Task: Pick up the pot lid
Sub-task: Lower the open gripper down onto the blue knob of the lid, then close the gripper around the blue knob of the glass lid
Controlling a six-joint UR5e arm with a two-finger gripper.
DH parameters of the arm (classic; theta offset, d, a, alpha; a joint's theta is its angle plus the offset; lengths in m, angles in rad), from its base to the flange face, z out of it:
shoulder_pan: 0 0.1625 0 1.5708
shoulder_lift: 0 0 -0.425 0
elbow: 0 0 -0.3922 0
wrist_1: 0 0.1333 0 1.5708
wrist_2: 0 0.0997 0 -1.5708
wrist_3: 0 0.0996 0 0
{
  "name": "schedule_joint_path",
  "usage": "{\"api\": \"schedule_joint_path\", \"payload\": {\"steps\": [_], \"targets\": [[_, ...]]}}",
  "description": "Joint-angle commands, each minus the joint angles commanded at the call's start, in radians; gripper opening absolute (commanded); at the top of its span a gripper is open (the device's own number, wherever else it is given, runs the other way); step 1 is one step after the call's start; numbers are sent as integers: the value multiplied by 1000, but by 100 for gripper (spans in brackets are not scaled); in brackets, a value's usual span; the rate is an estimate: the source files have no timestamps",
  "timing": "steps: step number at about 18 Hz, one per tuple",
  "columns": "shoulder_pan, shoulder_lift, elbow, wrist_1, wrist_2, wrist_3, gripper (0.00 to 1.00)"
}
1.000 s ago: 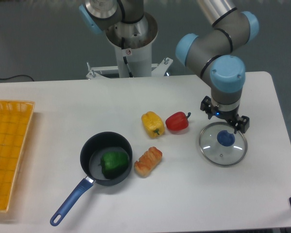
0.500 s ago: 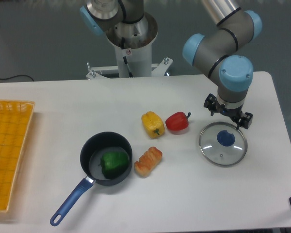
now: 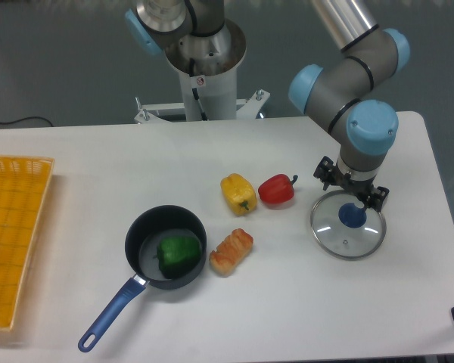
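The gripper hangs at the back edge of the pot lid, its two fingers spread wide and nothing between them. Below it on the white table lies the round, clear lid, with a dark blue knob at its middle. In the image the fingertips show just behind the knob, one to its left and one to its right. The height of the fingertips above the lid cannot be told from this view.
A black pan with a blue handle holds a green pepper. Between pan and lid lie a yellow pepper, a red pepper and a brown bread-like piece. An orange crate stands far left.
The gripper has come down and closer to the knob, after a small shift to the right. Its fingers remain apart, and the lid has not moved.
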Motion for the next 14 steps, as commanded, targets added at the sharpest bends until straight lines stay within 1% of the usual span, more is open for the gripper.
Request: {"api": "schedule_joint_path", "payload": {"steps": [5,7,8,14], "targets": [[-2,-20,22,3,-3,-3,100],[-5,-32,20,34,-3,-8,100],[-5,-35,22,40,-3,-6,100],[-8,-55,18,41,0,-6,100]]}}
